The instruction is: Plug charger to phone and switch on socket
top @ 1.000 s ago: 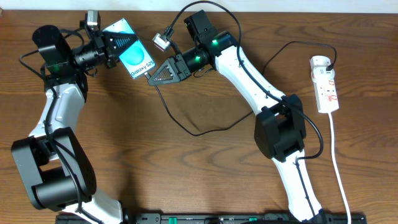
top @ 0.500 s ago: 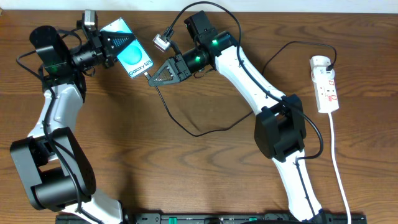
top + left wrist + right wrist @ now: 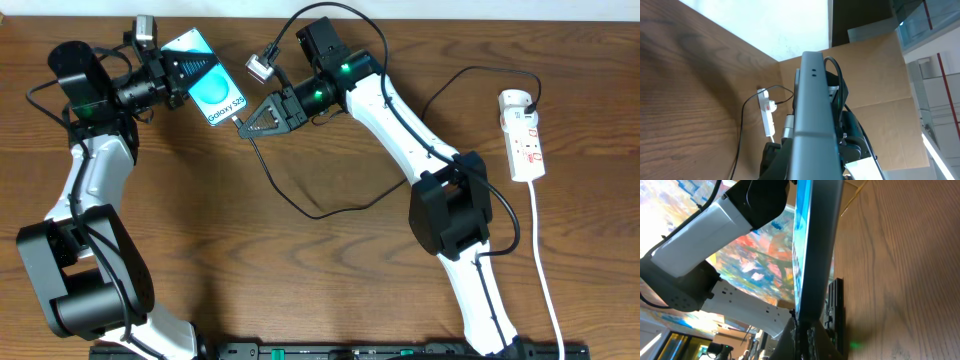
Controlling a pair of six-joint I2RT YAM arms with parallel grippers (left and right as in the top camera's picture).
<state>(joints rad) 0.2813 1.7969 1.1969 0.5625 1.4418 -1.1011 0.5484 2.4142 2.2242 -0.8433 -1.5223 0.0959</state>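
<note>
The phone [image 3: 212, 82] with its teal screen is held tilted above the table at the upper left. My left gripper [image 3: 190, 68] is shut on its upper end; the phone's grey edge [image 3: 812, 125] fills the left wrist view. My right gripper [image 3: 247, 122] is shut on the plug tip of the black charger cable [image 3: 300, 205], right at the phone's lower end [image 3: 815, 255]. I cannot tell if the tip is seated in the port. The white socket strip [image 3: 524, 135] lies at the far right and shows small in the left wrist view [image 3: 766, 112].
The black cable loops across the table's middle and runs up to the socket's top end. The socket's white cord [image 3: 545, 270] runs down the right side to the front edge. A cardboard wall [image 3: 880, 80] stands at the table's right end.
The phone and the left gripper shifted slightly left between the earliest frame and half a second ago. Nothing has visibly moved since.
</note>
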